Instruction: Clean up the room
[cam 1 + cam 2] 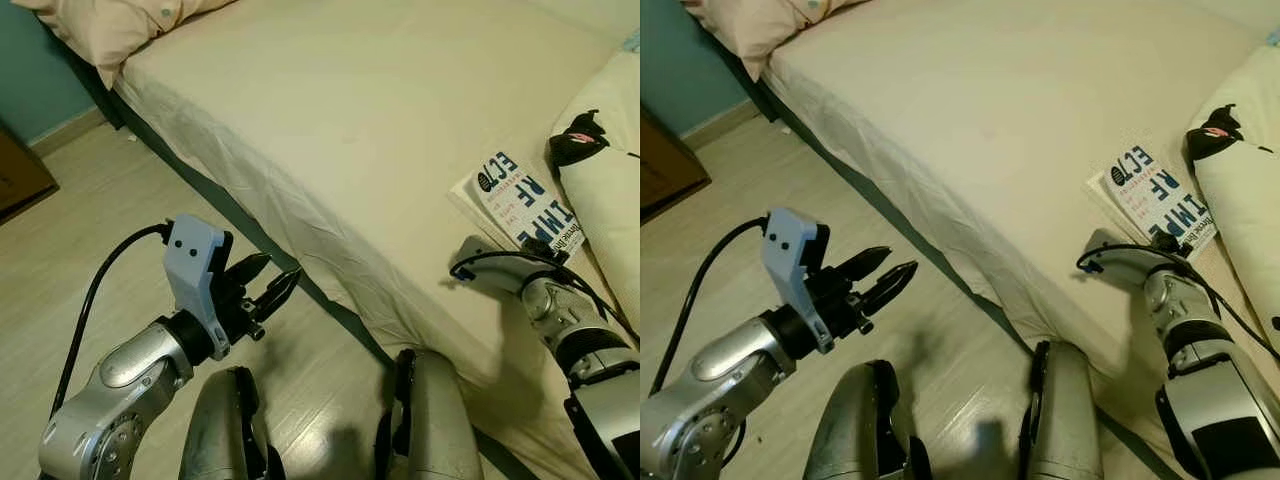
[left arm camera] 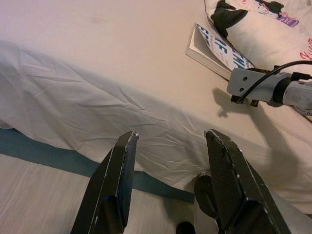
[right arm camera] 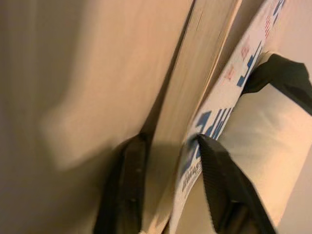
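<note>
White book (image 1: 522, 203) lies on the bed (image 1: 350, 110) beside a pillow (image 1: 610, 190); right end effector (image 3: 168, 183) straddles its edge, fingers apart. Left end effector (image 1: 268, 285) hangs parted above the floor (image 1: 90, 200).

1. A cream-sheeted bed (image 1: 380, 110) filled the far right.
2. A peach pillow (image 1: 110, 25) lay at its far left corner.
3. Pale wood floor (image 1: 90, 200) ran along the left.

A home bedroom: sheeted bed (image 1: 380, 110), pillow (image 1: 110, 25), wooden floor (image 1: 100, 200)
</note>
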Controlling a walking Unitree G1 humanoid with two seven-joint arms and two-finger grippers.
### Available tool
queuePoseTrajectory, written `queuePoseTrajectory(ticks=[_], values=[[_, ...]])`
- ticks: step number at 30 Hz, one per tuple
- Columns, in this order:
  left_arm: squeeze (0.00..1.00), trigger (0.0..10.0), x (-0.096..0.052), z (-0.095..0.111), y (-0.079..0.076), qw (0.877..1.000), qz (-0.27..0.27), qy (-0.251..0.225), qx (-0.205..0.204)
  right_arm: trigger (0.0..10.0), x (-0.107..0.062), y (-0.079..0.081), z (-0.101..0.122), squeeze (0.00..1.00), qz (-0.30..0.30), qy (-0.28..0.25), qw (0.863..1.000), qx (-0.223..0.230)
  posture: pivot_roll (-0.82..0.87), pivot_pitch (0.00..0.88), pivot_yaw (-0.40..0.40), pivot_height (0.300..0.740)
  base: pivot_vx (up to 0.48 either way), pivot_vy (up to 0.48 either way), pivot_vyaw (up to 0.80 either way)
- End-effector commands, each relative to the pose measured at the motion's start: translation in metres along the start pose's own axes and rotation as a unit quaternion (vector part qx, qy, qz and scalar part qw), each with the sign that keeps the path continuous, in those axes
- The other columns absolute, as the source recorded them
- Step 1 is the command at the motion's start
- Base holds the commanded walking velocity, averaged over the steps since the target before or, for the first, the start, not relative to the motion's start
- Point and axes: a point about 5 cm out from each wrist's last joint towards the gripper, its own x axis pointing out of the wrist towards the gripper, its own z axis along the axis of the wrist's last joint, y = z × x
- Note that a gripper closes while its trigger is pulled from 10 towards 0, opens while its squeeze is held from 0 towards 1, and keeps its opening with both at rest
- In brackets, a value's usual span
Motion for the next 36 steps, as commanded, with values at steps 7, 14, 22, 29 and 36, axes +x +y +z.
queuePoseTrajectory(ticks=[7, 14, 22, 29, 36], values=[[0.0, 10.0, -0.002, -0.003, 0.007, 1.0, 0.013, 0.009, 0.006, 0.0, -0.004, 0.012, -0.017, 0.0, 0.024, 0.024, 0.999, 0.0, 0.18, 0.453, 0.081, 0.536, 0.0, 0.0, 0.0], [0.0, 10.0, -0.001, -0.004, 0.01, 1.0, 0.019, 0.008, 0.005, 0.0, -0.004, 0.012, -0.017, 0.0, 0.024, 0.025, 0.999, 0.003, 0.17, 0.446, 0.078, 0.536, 0.0, 0.0, 0.0], [0.0, 10.0, 0.0, -0.007, 0.013, 1.0, 0.027, 0.0, 0.004, 0.0, -0.001, 0.014, 0.027, 0.0, 0.086, -0.06, 0.993, 0.062, 0.11, 0.411, 0.06, 0.536, 0.0, 0.0, 0.0], [0.0, 10.0, 0.003, -0.01, 0.013, 1.0, 0.025, -0.005, 0.003, 0.1, -0.001, 0.009, 0.058, 0.0, 0.096, -0.124, 0.985, 0.079, 0.1, 0.404, 0.055, 0.536, 0.0, 0.0, 0.0], [0.0, 10.0, 0.006, -0.01, 0.012, 1.0, 0.024, -0.01, 0.004, 1.8, -0.007, 0.008, 0.098, 0.0, 0.123, -0.216, 0.963, 0.101, 0.09, 0.393, 0.05, 0.536, 0.0, 0.0, 0.0]])
